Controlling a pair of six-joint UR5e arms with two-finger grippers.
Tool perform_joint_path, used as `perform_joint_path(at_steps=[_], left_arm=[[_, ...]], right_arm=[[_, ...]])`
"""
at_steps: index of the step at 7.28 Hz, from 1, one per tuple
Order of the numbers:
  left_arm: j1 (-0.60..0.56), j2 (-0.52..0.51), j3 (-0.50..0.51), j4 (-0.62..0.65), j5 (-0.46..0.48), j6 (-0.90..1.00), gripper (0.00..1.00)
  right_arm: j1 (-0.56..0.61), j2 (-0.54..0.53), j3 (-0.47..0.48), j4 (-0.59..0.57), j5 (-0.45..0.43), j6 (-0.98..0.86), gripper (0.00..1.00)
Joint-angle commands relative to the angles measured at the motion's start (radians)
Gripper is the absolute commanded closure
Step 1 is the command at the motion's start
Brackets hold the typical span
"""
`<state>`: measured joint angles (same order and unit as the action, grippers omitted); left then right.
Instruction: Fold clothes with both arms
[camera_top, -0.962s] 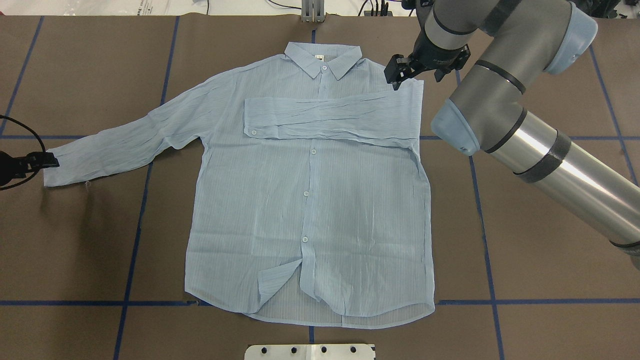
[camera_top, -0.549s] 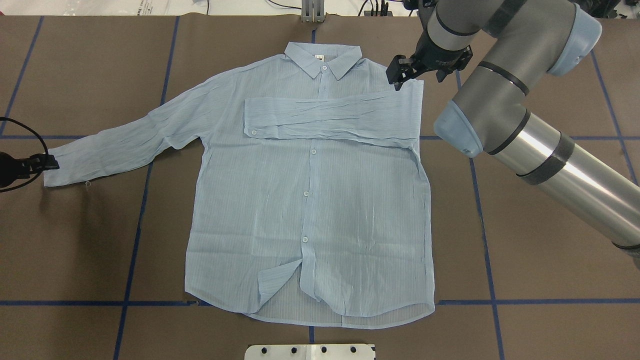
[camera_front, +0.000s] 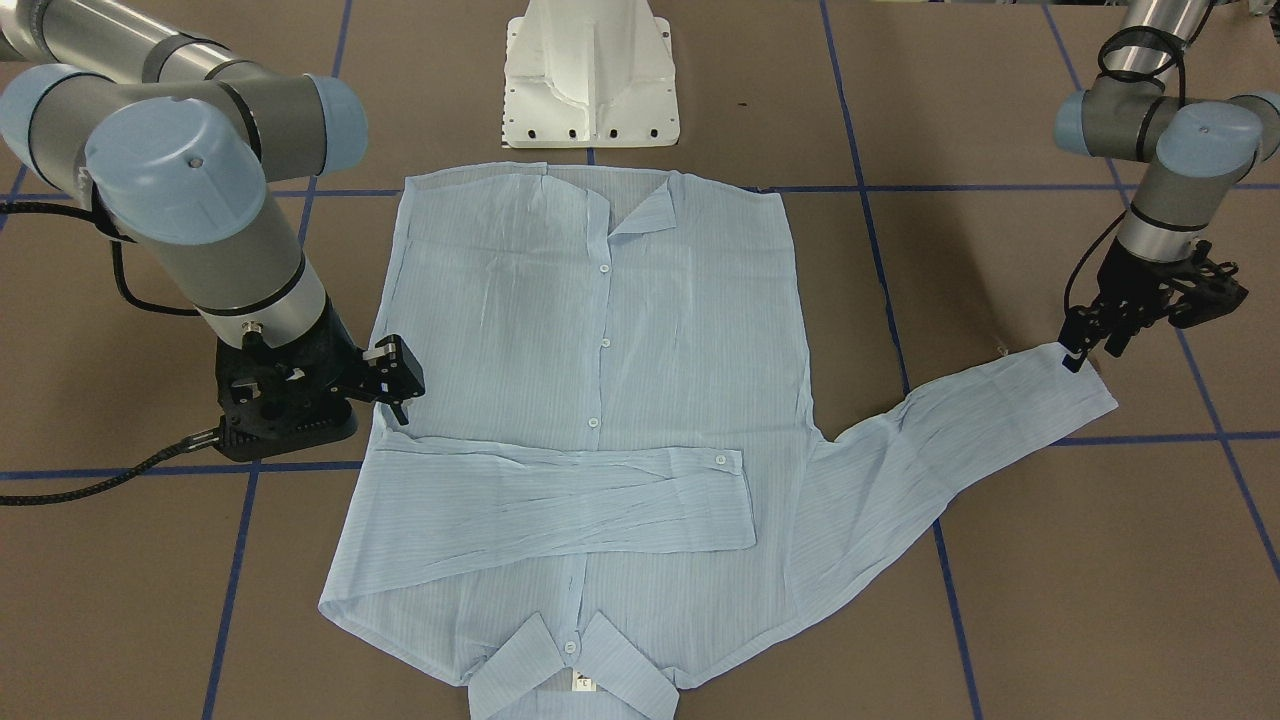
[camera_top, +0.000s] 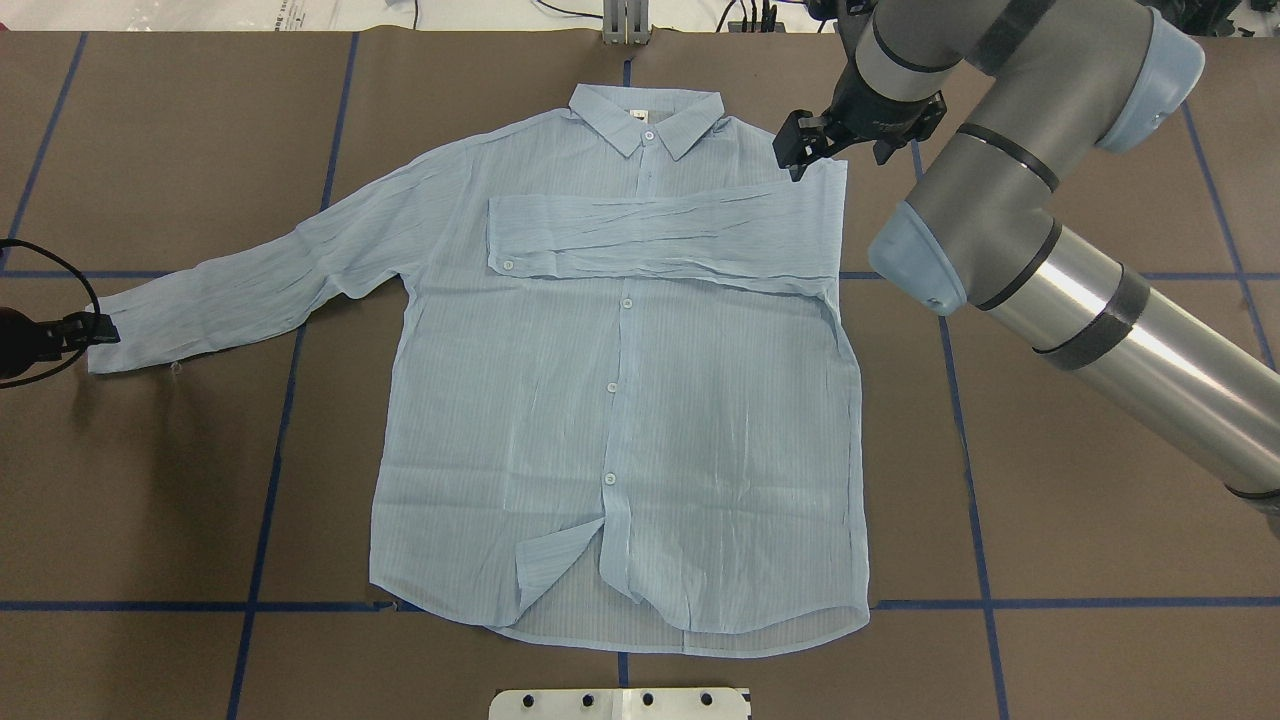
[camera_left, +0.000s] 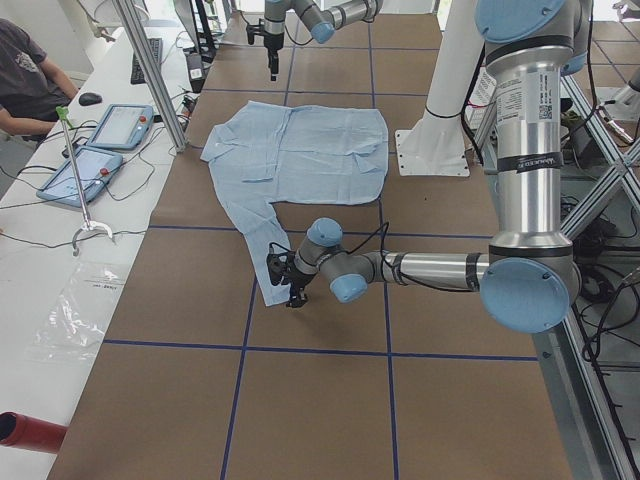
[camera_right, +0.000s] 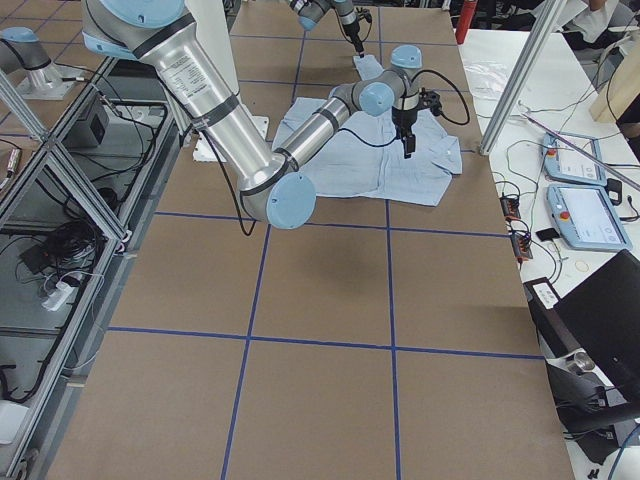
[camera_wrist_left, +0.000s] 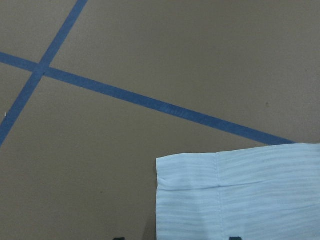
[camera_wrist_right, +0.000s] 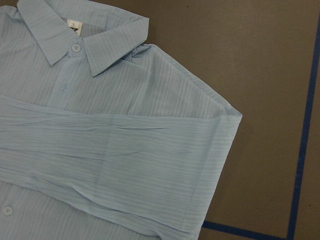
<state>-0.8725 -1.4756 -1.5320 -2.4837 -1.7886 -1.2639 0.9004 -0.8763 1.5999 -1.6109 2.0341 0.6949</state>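
The light blue shirt (camera_top: 620, 400) lies flat and buttoned on the brown table, collar (camera_top: 645, 115) at the far side. One sleeve (camera_top: 660, 235) is folded across the chest. The other sleeve (camera_top: 250, 290) stretches out to the robot's left. My left gripper (camera_top: 95, 328) is low at that sleeve's cuff (camera_wrist_left: 240, 200), jaws open to either side of the cuff's edge; it also shows in the front view (camera_front: 1080, 352). My right gripper (camera_top: 795, 155) hovers open and empty over the folded shoulder corner (camera_wrist_right: 220, 120), and shows in the front view (camera_front: 400, 385).
The white pedestal base (camera_front: 590, 80) stands just behind the shirt's hem. Blue tape lines (camera_top: 980, 500) cross the table. Tablets (camera_left: 120, 125), cables and an operator sit beyond the table's far edge, past a metal post (camera_left: 150, 70).
The left gripper has shifted slightly along the cuff's edge toward the robot. The right gripper has barely moved. The shirt lies as before.
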Motion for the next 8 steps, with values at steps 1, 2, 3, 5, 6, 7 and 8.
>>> perform_joint_path(at_steps=[1,2,3,5,6,7,8], left_arm=[[0.006,-0.014,0.015,0.002,0.000,0.003,0.26],[0.007,-0.022,0.026,0.002,0.000,0.003,0.27],[0.006,-0.019,0.029,0.000,0.000,0.026,0.28],[0.004,-0.006,0.027,0.000,0.000,0.037,0.30],[0.004,-0.008,0.027,0.000,0.000,0.037,0.32],[0.003,-0.009,0.023,0.000,0.000,0.037,0.32],[0.001,-0.011,0.017,0.000,-0.003,0.038,0.32]], right_arm=[[0.000,-0.001,0.000,0.002,0.000,0.000,0.00],[0.000,-0.006,0.005,0.002,0.000,0.000,0.00],[0.000,-0.006,0.006,0.003,0.000,0.000,0.00],[0.000,-0.006,0.012,0.003,0.000,0.000,0.00],[0.000,-0.009,0.014,0.002,0.000,0.000,0.00],[0.000,-0.009,0.015,0.002,0.000,0.000,0.00],[0.000,-0.010,0.014,0.003,0.000,0.000,0.00]])
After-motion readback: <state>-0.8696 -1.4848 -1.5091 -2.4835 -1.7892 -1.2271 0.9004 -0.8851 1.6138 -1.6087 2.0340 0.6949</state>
